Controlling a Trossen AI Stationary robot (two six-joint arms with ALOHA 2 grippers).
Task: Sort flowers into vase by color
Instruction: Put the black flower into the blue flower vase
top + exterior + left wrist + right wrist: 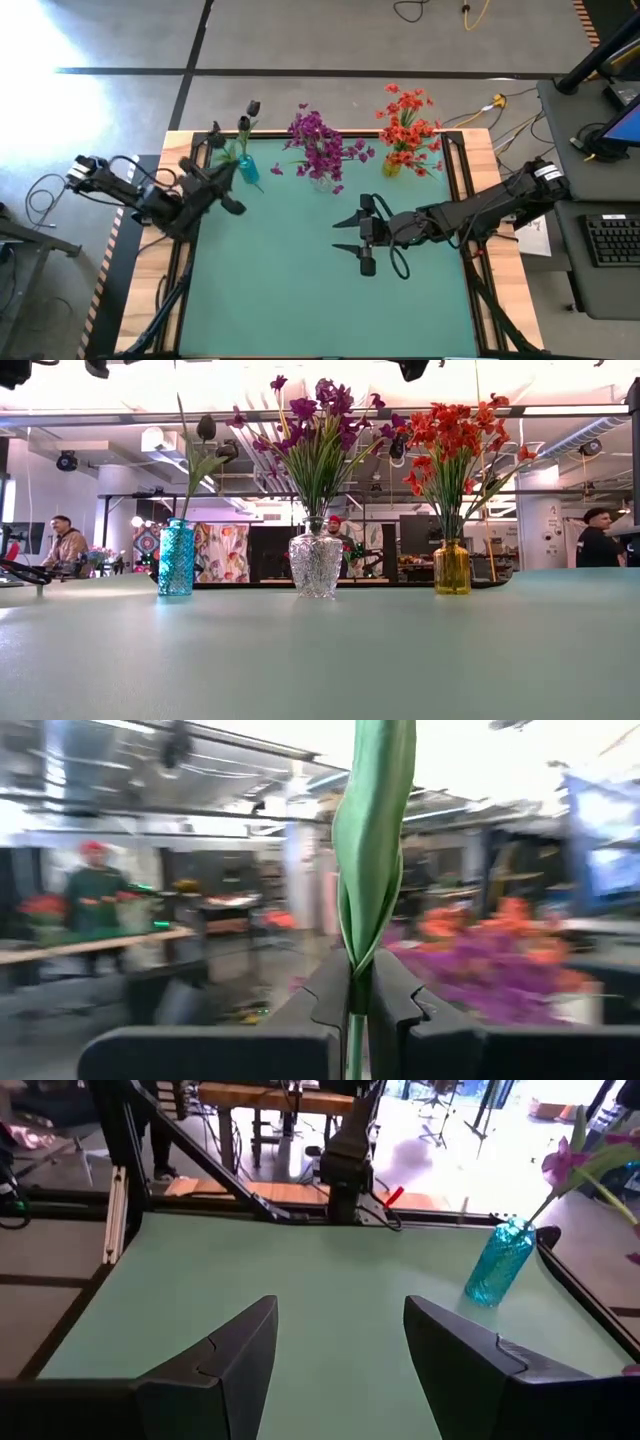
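Gripping a green flower stem (370, 870), left fingers (330, 1000) show no markings.

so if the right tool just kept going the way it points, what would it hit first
Probably nothing on the mat: the right tool, open and empty, points across the bare green table toward the left arm's side. The blue vase sits off its line.

The table (300, 290) has a smooth, matt teal top with a pale wooden rim. The blue vase (176, 558) looks like ribbed, glossy glass; the clear vase (315, 563) is faceted cut glass; the amber vase (451, 568) is smooth, shiny glass. The right gripper (340, 1350) fingers are matt black plastic.
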